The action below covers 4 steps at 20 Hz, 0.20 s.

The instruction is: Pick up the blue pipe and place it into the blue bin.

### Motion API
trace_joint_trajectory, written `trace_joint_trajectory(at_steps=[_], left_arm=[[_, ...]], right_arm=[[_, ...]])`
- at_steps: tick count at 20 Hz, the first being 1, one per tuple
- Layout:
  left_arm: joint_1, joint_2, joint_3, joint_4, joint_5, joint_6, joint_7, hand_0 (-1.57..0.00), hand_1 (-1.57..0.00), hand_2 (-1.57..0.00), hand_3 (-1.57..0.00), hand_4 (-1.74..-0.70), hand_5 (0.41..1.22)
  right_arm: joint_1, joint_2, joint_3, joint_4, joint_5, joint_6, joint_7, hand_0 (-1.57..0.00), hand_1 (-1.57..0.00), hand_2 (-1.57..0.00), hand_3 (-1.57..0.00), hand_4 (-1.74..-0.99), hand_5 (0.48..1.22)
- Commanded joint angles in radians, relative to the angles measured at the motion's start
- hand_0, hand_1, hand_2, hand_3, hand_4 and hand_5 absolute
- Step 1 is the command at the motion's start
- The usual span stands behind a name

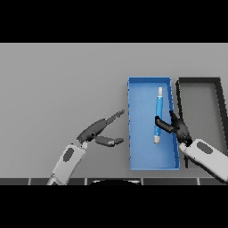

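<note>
1. Head view, the task's things: the blue pipe (158,118) lies lengthwise inside the blue bin (142,160), toward its right wall, with its pale end pointing at the robot. The right hand (174,127) reaches over that wall, its thumb curled close to the lower half of the pipe; it looks like a loosening pinch, though I cannot tell whether contact remains.
2. Head view, risk: if the fingers are in fact touching the pipe, pulling the hand back could drag or roll it against the wall, or lift one end. A withdrawing wrist could also catch the bin's rim and shove the bin.
3. Head view, surroundings: a black bin (219,102) stands just beside the blue one on the right, close to the right forearm's way back. The left hand (99,132) rests released, fingers straight, left of the blue bin on the grey table (58,80), obstructing nothing.
</note>
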Motion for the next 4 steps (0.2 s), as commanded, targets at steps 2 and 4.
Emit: trace_joint_trajectory(at_steps=[2, 4], left_arm=[[-0.017, -0.014, -0.001, 0.011, -0.008, 0.011, 0.022, 0.0, 0.0, 0.0, 0.0, -0.93, 0.496], [-0.042, -0.022, 0.007, 0.03, -0.012, 0.019, 0.025, 0.0, 0.0, 0.0, 0.0, -0.93, 0.495]], right_arm=[[-0.007, -0.004, 0.013, -0.002, 0.005, 0.012, 0.006, -0.02, -0.02, -0.02, 0.0, -1.084, 0.712], [-0.007, 0.004, 0.012, -0.005, 0.005, 0.008, -0.003, -0.02, -0.02, -0.02, 0.0, -1.084, 0.714]])
